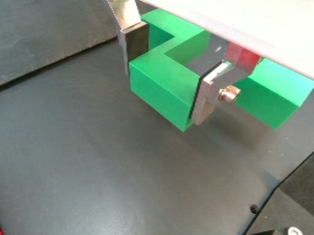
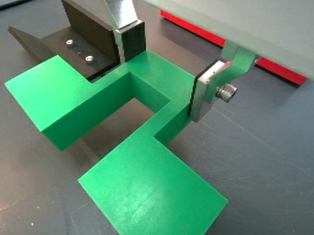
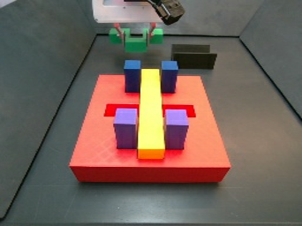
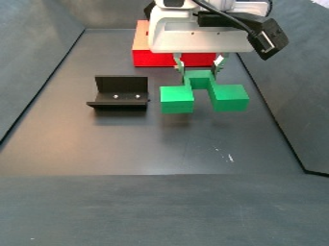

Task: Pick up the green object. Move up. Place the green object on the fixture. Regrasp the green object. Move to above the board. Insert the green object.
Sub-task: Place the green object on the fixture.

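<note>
Robot gripper point(image 4: 198, 69) jaws clamped across the raised middle of a stiff, light-looking bright green plastic block point(image 4: 202, 95), held above the dark worktop point(image 4: 154, 144).

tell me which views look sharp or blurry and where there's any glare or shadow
Both wrist views are sharp on the bright green plastic block and the end effector straddling its raised middle. A side view shows pale glare streaks on the dark floor. Another side view is softer overall; the large red slab board is evenly lit, with a faint shadow beneath its front edge.

The tool point(image 3: 136, 35) grips the green object point(image 3: 134, 38) (behind the board point(image 3: 94, 132)).
</note>
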You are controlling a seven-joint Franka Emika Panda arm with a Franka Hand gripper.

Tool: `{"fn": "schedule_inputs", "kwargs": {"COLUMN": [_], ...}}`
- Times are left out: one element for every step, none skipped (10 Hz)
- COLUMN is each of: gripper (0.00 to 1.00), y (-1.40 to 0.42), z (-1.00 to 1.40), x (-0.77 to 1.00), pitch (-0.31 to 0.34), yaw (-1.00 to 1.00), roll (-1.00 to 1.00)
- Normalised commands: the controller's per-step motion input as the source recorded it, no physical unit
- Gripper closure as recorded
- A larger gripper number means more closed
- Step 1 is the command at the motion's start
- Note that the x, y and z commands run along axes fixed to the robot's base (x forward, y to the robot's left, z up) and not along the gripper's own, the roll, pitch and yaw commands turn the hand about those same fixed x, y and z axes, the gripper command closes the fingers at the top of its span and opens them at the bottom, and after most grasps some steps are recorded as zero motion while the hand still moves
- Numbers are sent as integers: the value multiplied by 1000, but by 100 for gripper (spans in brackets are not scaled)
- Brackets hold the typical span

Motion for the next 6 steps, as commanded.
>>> {"fn": "schedule_inputs", "kwargs": {"gripper": [100,100,100,100,100,100], "y": [-37,-37,-20,0,0,0], "z": [-80,-86,-43,0,0,0], "x": [0,0,0,0,0,0], "pitch": [0,0,0,31,0,0], "yaw": [0,0,0,0,0,0], "roll": [0,0,0,0,-6,-11]}}
